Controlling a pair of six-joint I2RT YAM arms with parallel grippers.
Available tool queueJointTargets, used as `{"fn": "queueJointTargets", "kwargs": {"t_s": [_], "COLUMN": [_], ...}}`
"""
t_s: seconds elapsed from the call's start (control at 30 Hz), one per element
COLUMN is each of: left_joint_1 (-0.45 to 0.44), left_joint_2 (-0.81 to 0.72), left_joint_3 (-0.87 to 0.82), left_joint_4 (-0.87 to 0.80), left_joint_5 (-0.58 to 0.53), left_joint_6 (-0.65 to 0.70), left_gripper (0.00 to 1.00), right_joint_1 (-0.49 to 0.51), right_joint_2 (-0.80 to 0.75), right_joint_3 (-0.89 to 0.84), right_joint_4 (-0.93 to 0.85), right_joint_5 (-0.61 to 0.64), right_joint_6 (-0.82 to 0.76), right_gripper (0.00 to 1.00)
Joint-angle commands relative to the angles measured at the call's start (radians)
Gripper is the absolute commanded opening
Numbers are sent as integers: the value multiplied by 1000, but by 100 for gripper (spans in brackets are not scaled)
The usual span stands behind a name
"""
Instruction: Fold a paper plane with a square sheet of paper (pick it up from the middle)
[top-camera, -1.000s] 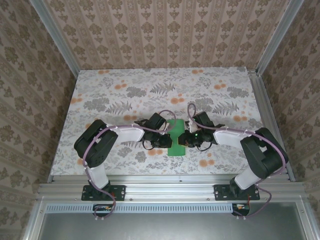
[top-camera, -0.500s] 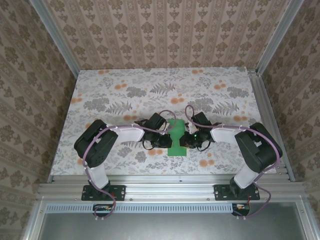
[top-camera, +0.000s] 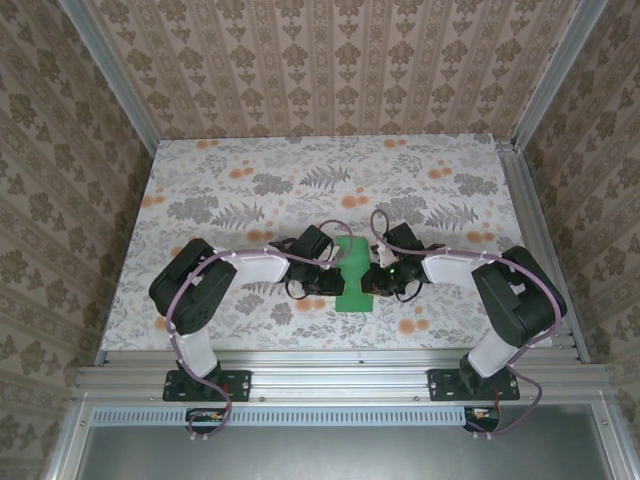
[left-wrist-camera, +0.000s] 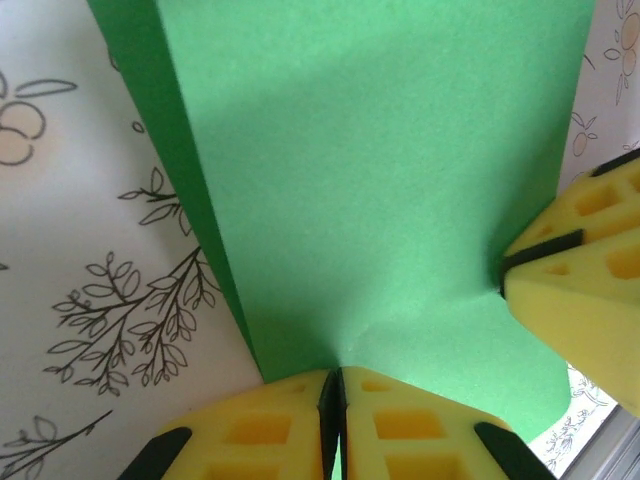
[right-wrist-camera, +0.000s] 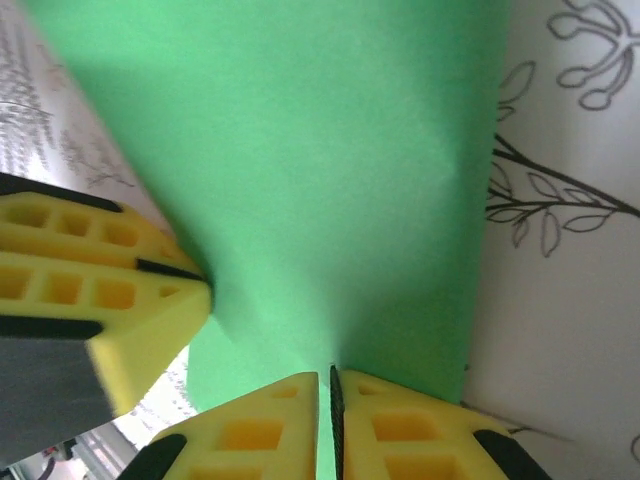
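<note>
On floral surface (top-camera: 230, 200) we see left hand (left-wrist-camera: 335, 400) & right hand (right-wrist-camera: 325, 400) each pinching green sheet (left-wrist-camera: 380, 150) mid-edge, opp. sides; uneven pull btw them could tear/crease it.

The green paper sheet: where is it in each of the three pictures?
Top external: green paper sheet at the centre of the floral table.
Left wrist: upper middle, left hand pinching its lower edge.
Right wrist: upper middle, right hand pinching its lower edge.
Shared landmark: the floral table.

The floral table (top-camera: 250, 180) bears the square sheet of paper (top-camera: 352, 299), front-centre.
</note>
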Motion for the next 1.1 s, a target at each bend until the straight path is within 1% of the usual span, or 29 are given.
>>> {"fn": "queueJointTargets", "kwargs": {"t_s": [0.0, 0.13, 0.27, 0.5, 0.73, 0.9, 1.07], "left_joint_1": [-5, -8, -8, -8, -6, -7, -8], "left_joint_2": [93, 102, 106, 111, 119, 121, 116], "left_joint_3": [-34, -27, -30, -38, -39, -35, -32], "left_joint_4": [-111, -115, -118, -121, -124, -129, -135], "left_joint_5": [-106, -107, -112, -118, -121, -120, -118], "left_joint_6": [35, 39, 43, 44, 48, 52, 58], "left_gripper": [13, 13, 13, 13, 13, 13, 13], "right_joint_1": [13, 29, 34, 34, 35, 35, 35], "right_joint_2": [-58, -28, -6, -6, -57, -76, -135], "right_joint_3": [-19, -56, -89, -113, -143, -191, -179], "right_joint_4": [55, 100, 101, 6, -99, -97, -119], "right_joint_5": [-45, -65, -63, -31, 17, 22, -1], "right_joint_6": [66, 87, 77, 9, -25, -15, 6], "right_gripper": [15, 15, 14, 14, 13, 13, 12]}}
